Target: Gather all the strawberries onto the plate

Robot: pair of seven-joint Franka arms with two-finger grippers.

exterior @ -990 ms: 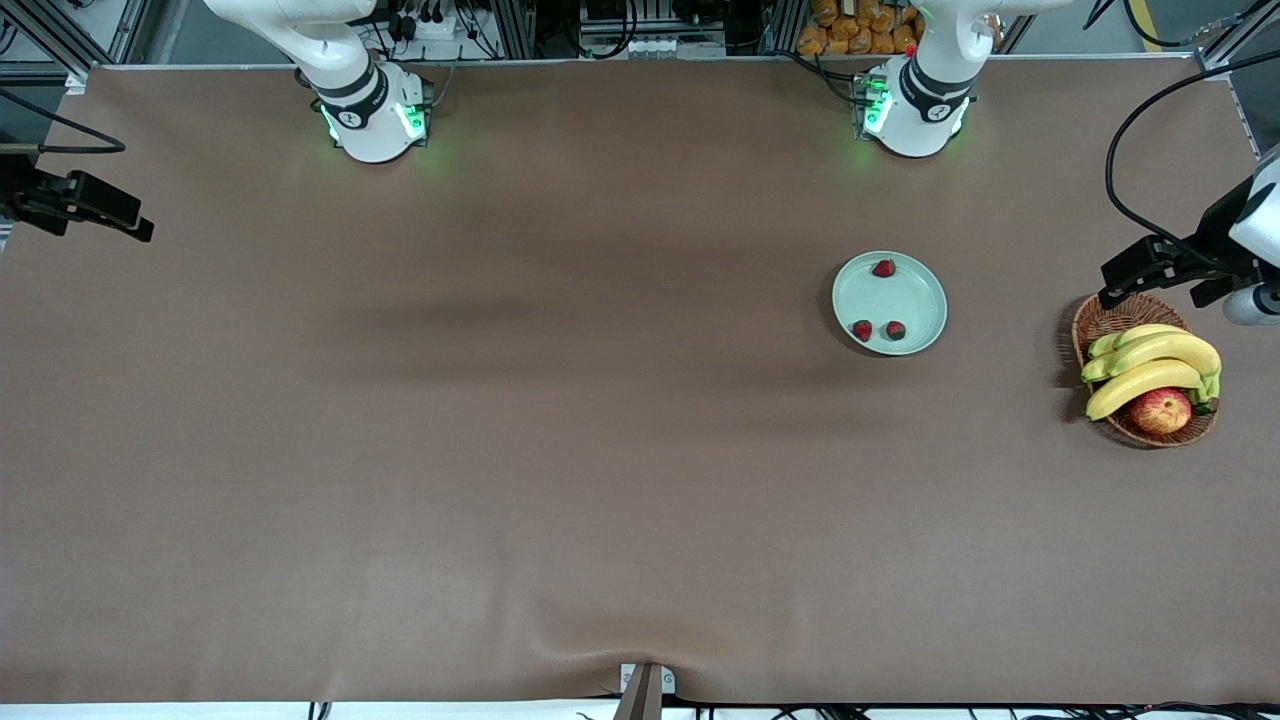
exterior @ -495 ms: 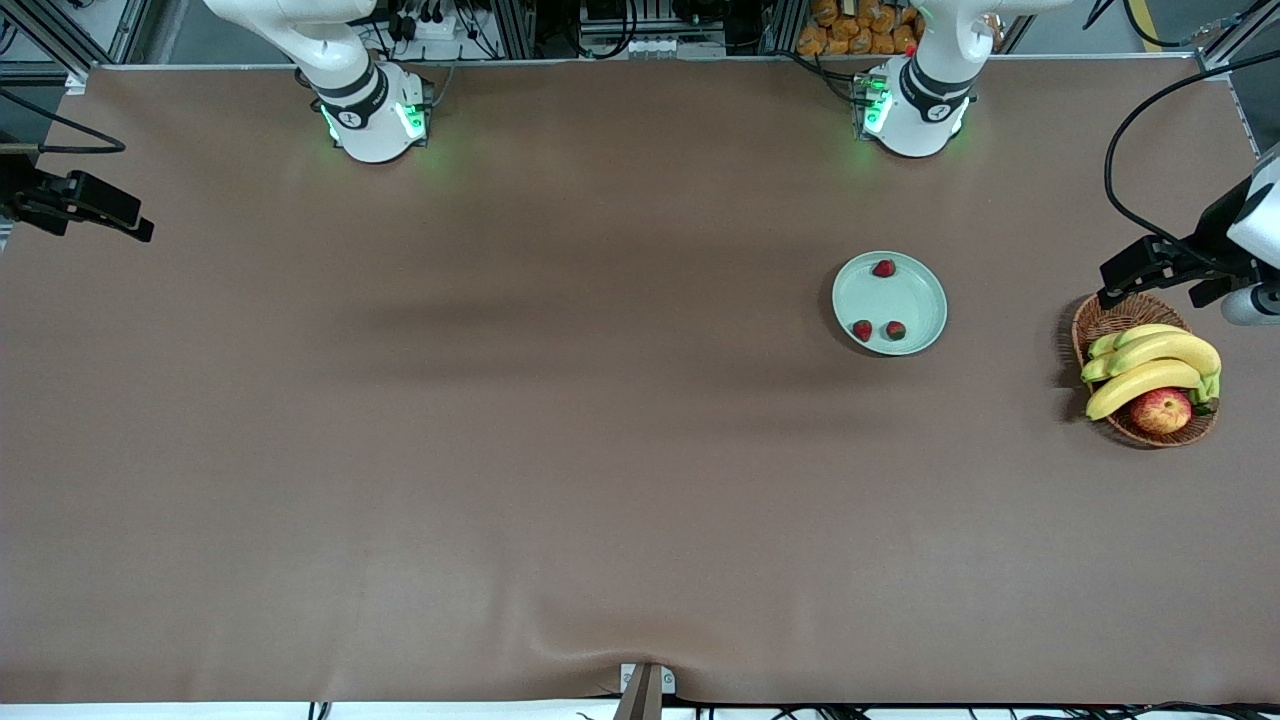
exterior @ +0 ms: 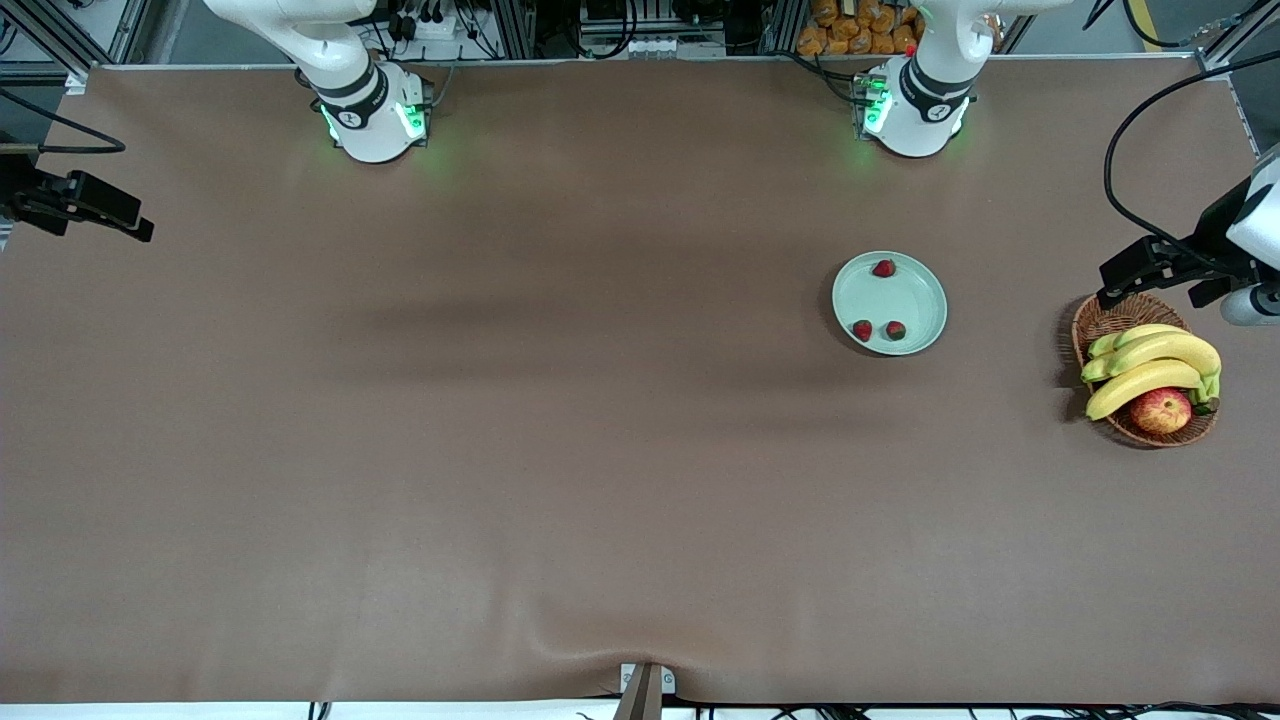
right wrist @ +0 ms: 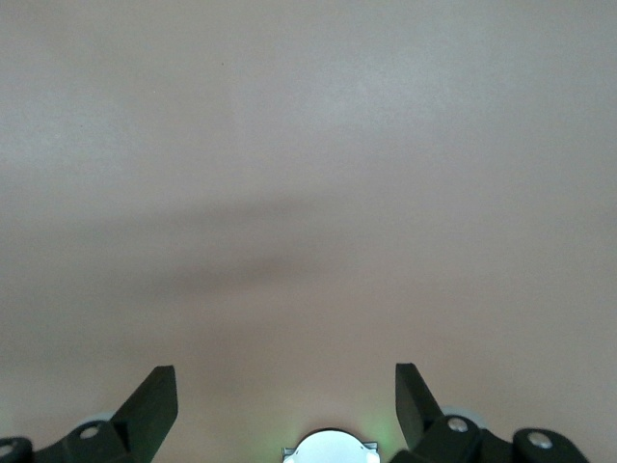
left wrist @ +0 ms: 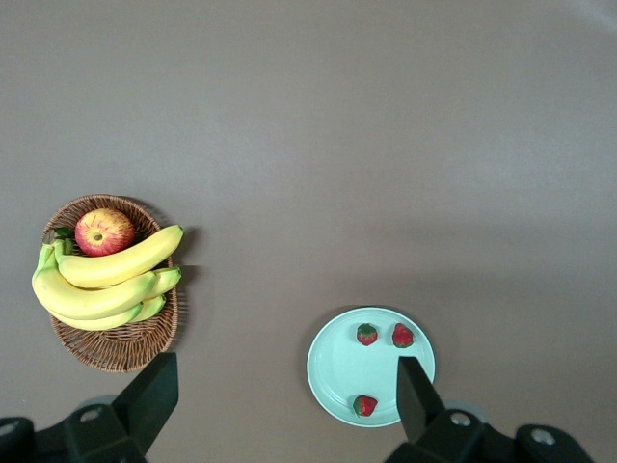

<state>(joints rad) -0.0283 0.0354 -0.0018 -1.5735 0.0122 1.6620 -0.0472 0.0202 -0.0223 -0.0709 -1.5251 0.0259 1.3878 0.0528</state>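
A round, shallow plate [exterior: 889,303] of pale mint green, smooth and plain with a raised rim, is seen right of centre in the front view, resting on the matte brown table covering [exterior: 560,430]. Three strawberries are held within it: one strawberry [exterior: 883,268] lies near the rim at the plate's upper edge in that view, and a pair of strawberries [exterior: 878,330] lies side by side near the lower edge, just apart from each other. Each berry is small, red and dimpled, with a dark green leafy cap.

At the right of the front view a woven brown wicker basket [exterior: 1102,325] is set, well apart from the plate. Curved, glossy yellow bananas [exterior: 1150,365] with green stems are piled in it, and a rounded red-yellow apple [exterior: 1160,410] is tucked against them.

The left gripper [left wrist: 284,395] is shown in the left wrist view high over the table, fingers spread wide and grasping nothing, with the plate and basket far beneath. The right gripper [right wrist: 286,395] is likewise released and empty in the right wrist view, over bare brown covering above its own white base [right wrist: 329,447]. Both arms are seen waiting.
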